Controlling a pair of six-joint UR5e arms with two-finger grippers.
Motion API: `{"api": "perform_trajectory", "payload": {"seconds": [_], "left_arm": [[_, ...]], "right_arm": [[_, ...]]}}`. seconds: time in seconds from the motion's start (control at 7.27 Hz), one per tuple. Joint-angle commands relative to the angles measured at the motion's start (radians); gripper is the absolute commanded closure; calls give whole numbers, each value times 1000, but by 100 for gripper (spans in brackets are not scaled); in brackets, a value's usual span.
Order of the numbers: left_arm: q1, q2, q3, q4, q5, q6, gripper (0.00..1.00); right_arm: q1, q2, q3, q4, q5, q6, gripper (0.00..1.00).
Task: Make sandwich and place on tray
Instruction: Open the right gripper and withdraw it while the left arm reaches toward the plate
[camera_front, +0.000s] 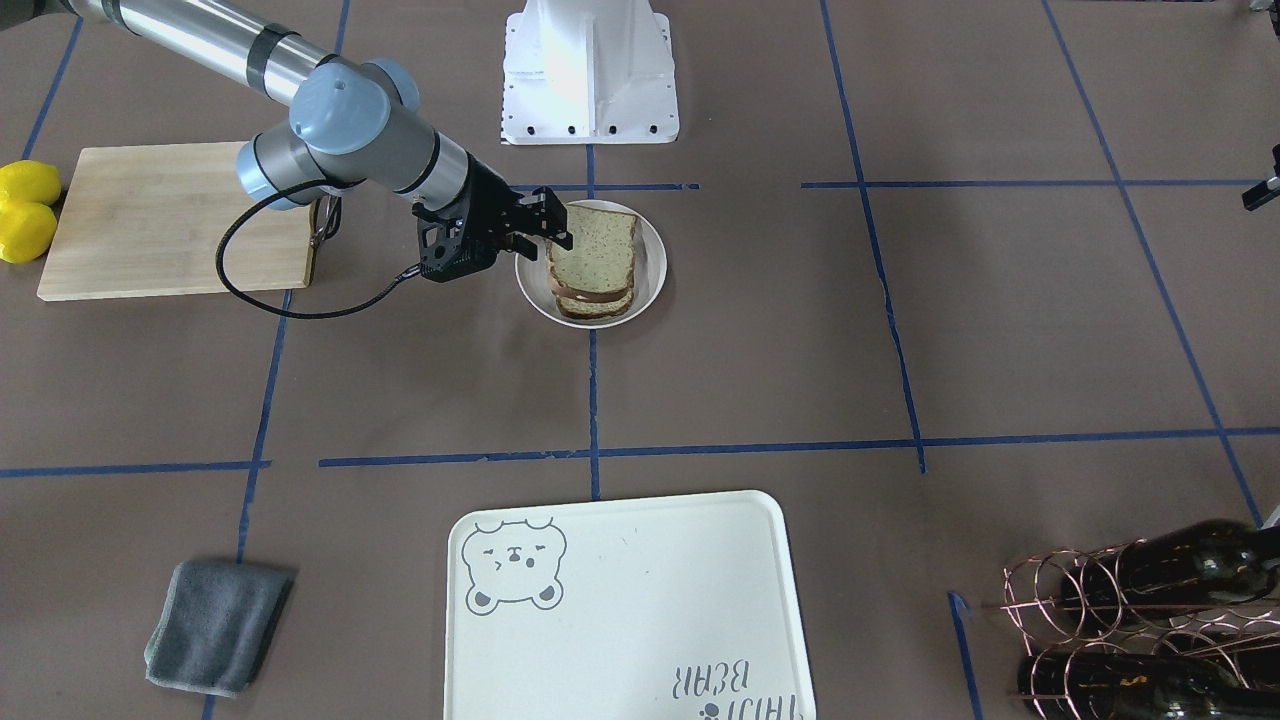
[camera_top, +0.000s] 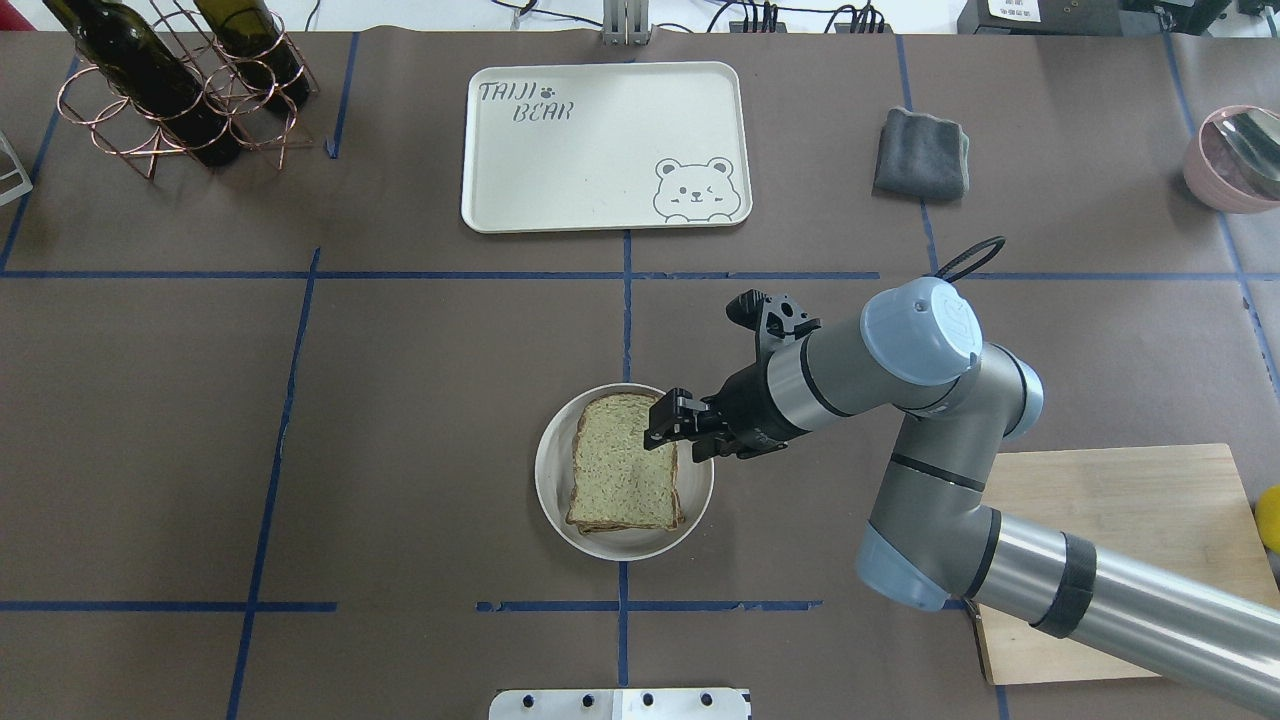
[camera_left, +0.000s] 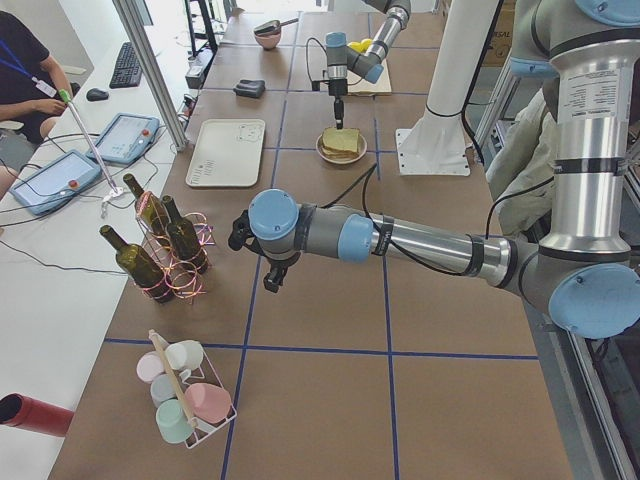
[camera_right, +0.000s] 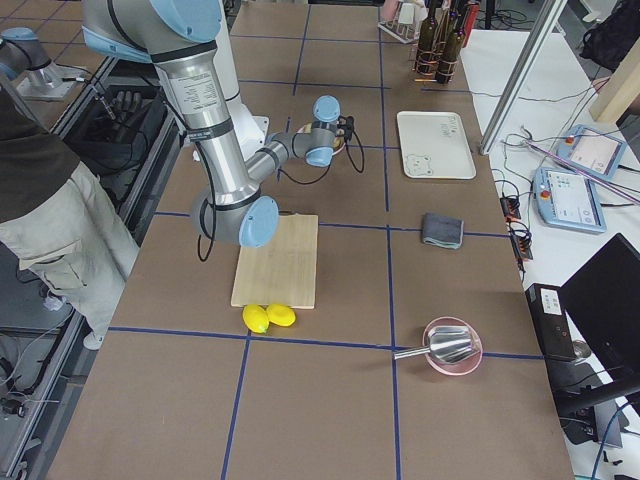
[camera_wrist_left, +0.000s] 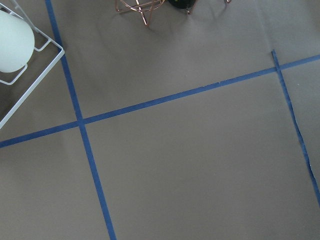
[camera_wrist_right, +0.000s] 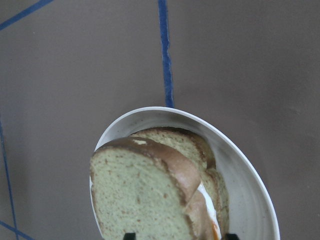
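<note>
Sandwich (camera_top: 622, 464) stacked on round white plate (camera_top: 552, 486) at table centre, egg white and orange yolk showing between slices. Right gripper (camera_top: 682, 424) at sandwich's edge, fingers spread either side of stack; cannot tell if clamped. Tray (camera_top: 560, 190) well apart, bare. Left gripper (camera_left: 243, 236) hovers near wine bottles (camera_left: 165, 243); it is open.

Right end effector (camera_front: 548, 222) at sandwich (camera_front: 592, 262) on plate (camera_front: 650, 268)

Robotics lab: blue-taped table (camera_top: 400, 400), operator's control tablets (camera_left: 128, 137).
</note>
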Motion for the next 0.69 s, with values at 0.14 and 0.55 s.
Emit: {"api": "perform_trajectory", "payload": {"seconds": [0.14,0.55], "left_arm": [[243,-10,3,-532,-39,-652,0],[587,-216,3,-787,285,-1365,0]], "right_arm": [[134,-164,126,6,70,0,0],[248,-369,228,8,68,-3,0]]}}
